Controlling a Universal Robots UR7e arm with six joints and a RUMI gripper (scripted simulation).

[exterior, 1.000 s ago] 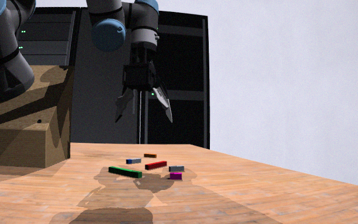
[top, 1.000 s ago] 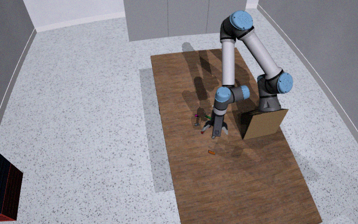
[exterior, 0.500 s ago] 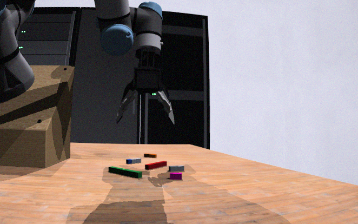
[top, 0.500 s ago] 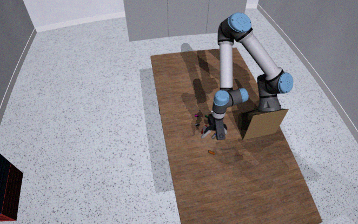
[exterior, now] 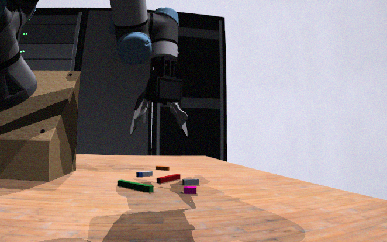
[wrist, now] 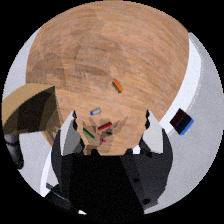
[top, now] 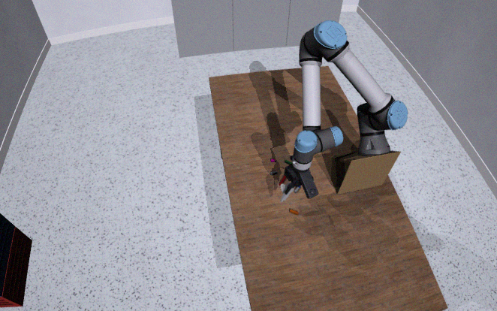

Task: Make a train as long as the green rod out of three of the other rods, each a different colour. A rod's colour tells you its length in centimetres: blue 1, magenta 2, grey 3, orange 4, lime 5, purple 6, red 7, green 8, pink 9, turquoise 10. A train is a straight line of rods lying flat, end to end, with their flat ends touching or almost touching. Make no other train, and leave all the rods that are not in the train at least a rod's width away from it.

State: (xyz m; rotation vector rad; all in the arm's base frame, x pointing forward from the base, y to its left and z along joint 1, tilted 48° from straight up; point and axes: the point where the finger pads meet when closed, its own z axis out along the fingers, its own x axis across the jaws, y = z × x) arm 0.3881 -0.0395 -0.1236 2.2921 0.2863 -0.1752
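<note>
1. Top view: my pincer [top: 288,192] [exterior: 158,135] [wrist: 111,110] is over the tabletop [top: 319,263] [exterior: 263,216] [wrist: 150,50], nearer its left long edge than its right. The magenta rod [top: 272,160] [exterior: 190,190] [wrist: 104,141] and loose grey rod [top: 273,173] [exterior: 190,182] [wrist: 109,133] lie toward that left edge from my hand. The red rod [top: 282,181] [exterior: 168,178] [wrist: 104,126] is partly hidden by me; the green rod [top: 288,162] [exterior: 135,186] [wrist: 88,133] shows on the side toward the top edge. The orange rod [top: 293,212] [exterior: 162,168] [wrist: 117,85] lies toward the bottom edge.

2. Exterior view: my two fingers stand wide apart, with nothing between them, well above the wood. Below, the blue rod [exterior: 139,174] [wrist: 92,113] and second grey rod [exterior: 148,173] [wrist: 96,111] lie end to end, seemingly touching. The orange rod is nearest the tabletop's far edge, apart from that pair; the magenta and loose grey rods lie toward the right edge. The green rod is closer to the near side than the red one.

3. Wrist view: the blue and grey pair appears between my spread fingertips, toward the left one in the picture. The orange rod shows beyond, toward the tabletop's upper edge; red, green, magenta and loose grey appear nearer my palm.

Black two-jaw gripper with pale pointed fingers [top: 289,191] [exterior: 158,135]: turned about its axis, slightly lower over the table.
</note>
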